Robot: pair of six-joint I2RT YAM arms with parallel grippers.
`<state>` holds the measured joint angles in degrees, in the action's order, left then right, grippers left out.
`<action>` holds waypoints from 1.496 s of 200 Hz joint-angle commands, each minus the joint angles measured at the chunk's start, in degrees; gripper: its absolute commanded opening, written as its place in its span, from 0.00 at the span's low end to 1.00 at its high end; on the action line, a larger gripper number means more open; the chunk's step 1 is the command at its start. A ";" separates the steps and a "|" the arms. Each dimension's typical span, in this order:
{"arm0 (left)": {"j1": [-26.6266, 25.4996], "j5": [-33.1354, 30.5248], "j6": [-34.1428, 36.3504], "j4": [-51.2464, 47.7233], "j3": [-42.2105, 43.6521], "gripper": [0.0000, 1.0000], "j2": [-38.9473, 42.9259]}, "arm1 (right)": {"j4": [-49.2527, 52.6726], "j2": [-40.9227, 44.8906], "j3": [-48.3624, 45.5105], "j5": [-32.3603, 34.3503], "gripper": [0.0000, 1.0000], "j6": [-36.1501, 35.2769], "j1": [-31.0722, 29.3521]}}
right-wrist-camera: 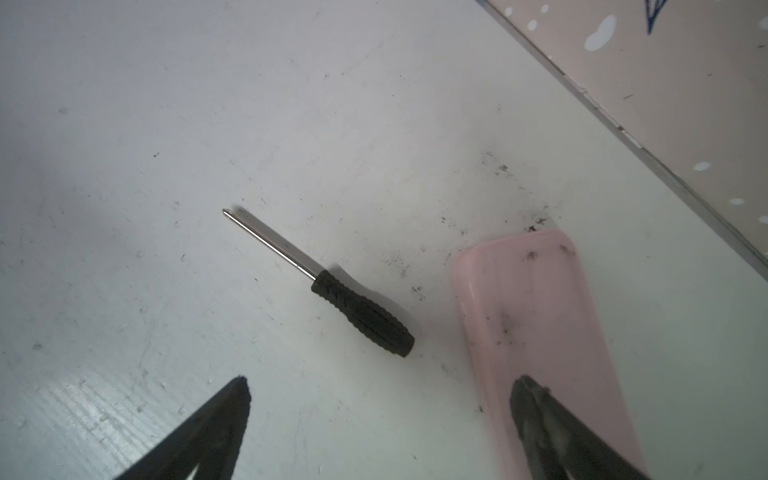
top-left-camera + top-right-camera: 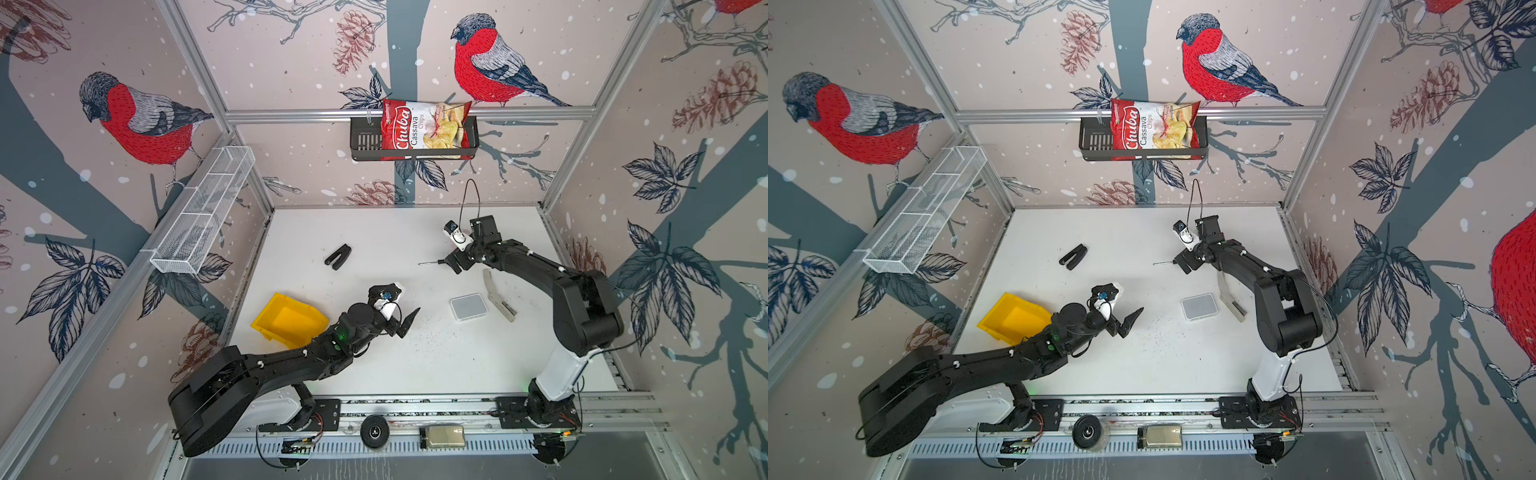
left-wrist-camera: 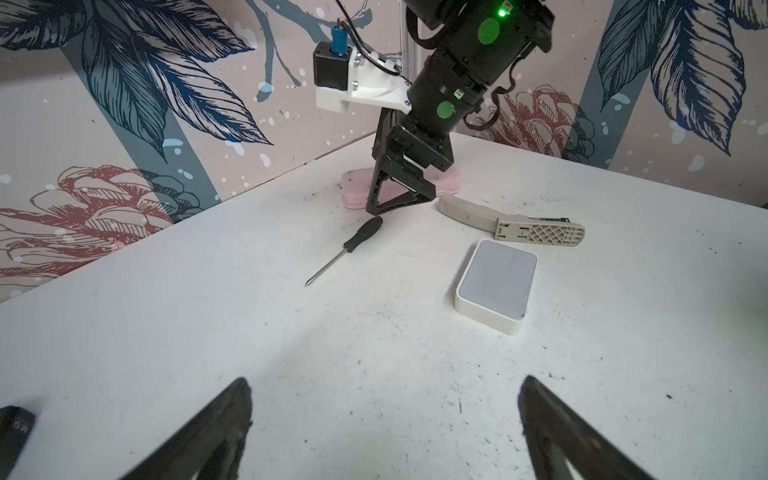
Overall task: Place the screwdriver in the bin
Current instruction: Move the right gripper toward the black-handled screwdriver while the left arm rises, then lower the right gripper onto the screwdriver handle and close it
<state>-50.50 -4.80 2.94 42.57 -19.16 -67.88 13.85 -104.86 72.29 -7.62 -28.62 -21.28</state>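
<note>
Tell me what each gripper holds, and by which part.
Nothing is held. The left gripper and right gripper are open; the screwdriver lies ungripped on the table.

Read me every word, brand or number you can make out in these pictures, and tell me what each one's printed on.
"Chuba": white script on the red chip bag in the black wall basket.
"Cassava Chips": same bag, beside the brand.
Small green badge at the bag's corner: too small to read.
Pale marks on a black piece at the left wrist view's edge: blurred.
</note>
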 commanded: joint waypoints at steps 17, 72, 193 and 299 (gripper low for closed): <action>-0.20 -3.18 -0.10 -3.40 0.90 0.98 2.57 | 7.65 -5.95 6.38 -2.86 1.00 -3.04 -0.59; -0.23 -5.63 0.84 -6.31 2.45 0.99 6.24 | 13.27 -13.08 13.14 -2.67 0.99 -3.85 -0.60; -0.30 -7.22 1.19 -6.45 3.35 0.98 6.66 | 15.80 -20.01 18.30 -1.56 0.86 -4.15 0.17; -0.28 -7.86 1.79 -6.36 3.39 0.98 6.45 | 19.58 -18.36 17.31 -5.92 0.46 -3.55 1.27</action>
<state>-50.76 -12.19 3.53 35.48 -15.70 -61.14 30.59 -123.44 89.60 -12.78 -32.21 -19.77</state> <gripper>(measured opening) 0.985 0.502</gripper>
